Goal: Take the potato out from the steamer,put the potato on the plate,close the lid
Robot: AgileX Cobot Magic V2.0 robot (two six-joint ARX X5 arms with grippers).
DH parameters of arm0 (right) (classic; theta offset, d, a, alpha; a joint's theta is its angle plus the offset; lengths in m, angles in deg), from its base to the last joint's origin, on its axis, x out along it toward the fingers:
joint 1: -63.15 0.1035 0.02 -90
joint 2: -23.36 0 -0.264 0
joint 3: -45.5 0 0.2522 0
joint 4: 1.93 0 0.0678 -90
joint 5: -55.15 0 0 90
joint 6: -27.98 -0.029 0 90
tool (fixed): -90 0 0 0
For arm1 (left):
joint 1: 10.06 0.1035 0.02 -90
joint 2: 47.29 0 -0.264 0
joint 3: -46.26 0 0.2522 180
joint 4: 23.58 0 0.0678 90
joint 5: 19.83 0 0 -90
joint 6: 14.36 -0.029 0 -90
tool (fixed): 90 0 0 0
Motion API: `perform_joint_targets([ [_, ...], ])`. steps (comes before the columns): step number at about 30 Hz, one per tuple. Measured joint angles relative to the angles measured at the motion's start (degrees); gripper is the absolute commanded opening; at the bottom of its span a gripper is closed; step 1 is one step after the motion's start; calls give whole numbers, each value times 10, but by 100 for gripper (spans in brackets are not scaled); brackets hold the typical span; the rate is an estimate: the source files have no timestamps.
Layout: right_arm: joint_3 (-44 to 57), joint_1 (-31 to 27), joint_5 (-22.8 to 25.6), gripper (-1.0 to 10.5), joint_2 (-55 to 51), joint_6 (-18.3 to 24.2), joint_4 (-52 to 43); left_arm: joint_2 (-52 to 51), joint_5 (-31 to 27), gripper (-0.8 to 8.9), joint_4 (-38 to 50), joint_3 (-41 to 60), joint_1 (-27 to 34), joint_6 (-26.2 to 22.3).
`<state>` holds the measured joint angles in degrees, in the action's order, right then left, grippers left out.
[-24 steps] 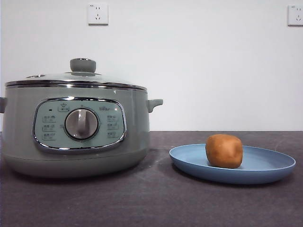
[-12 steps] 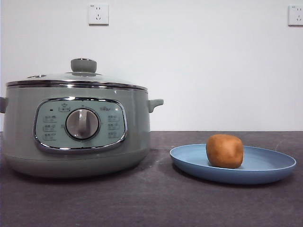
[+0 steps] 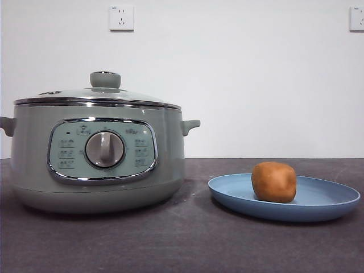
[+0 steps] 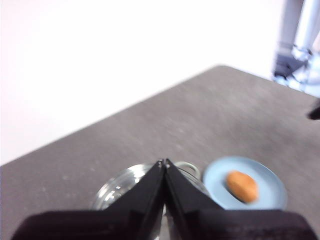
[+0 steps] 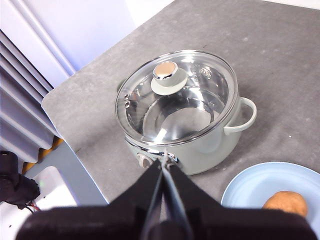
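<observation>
Front view: the steamer (image 3: pixel 98 156) stands on the dark table (image 3: pixel 182 244) with the lid (image 3: pixel 96 96) sitting flat on its shiny rim. The round knob (image 3: pixel 105 79) on top stands free — no pincer touches it. Just beside the steamer lies the blue plate (image 3: pixel 284 199), and the potato (image 3: pixel 274 182) rests on it, a bit left of the middle. No arm shows here. Compared with a moment ago, everything sits a tiny bit more to the right in the picture, steamer, plate and wall sockets (image 3: pixel 121 17) alike. So it looks like the camera moves, not the things. Nothing on the table has really changed place.

Left wrist view: the left pincer (image 4: pixel 164 162) is high above the table. Its two black jaws are pressed together and hold nothing. Far below it you can see part of the lid (image 4: pixel 122 187), the plate (image 4: pixel 265 175) and the potato (image 4: pixel 242 186). The picture is blurry.

Right wrist view: the right pincer (image 5: pixel 164 157) is also up high, with its jaws closed tight and empty. Below it is the steamer (image 5: pixel 220 137) with the glass lid (image 5: pixel 175 97) on. Through the glass the pot looks empty inside. The plate (image 5: pixel 250 192) and the potato (image 5: pixel 286 202) show at the corner.

What this means — the potato is out, it is on the plate, and the lid is closed. I think the job is finished and the right arm is just waiting up above, while the left one is still moving.
</observation>
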<state>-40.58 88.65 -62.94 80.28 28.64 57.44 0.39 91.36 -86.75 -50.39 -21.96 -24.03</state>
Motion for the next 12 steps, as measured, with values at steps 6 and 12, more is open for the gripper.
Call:
perform_joint_targets([
  [6, 0, 0, 0, -1, 0, 0, 0, -189, 0, -4, 299, 367, 43, 85],
  [12, 0, 0, 0, -1, 0, 0, 0, -302, -5, -4, 546, 607, 66, 139],
])
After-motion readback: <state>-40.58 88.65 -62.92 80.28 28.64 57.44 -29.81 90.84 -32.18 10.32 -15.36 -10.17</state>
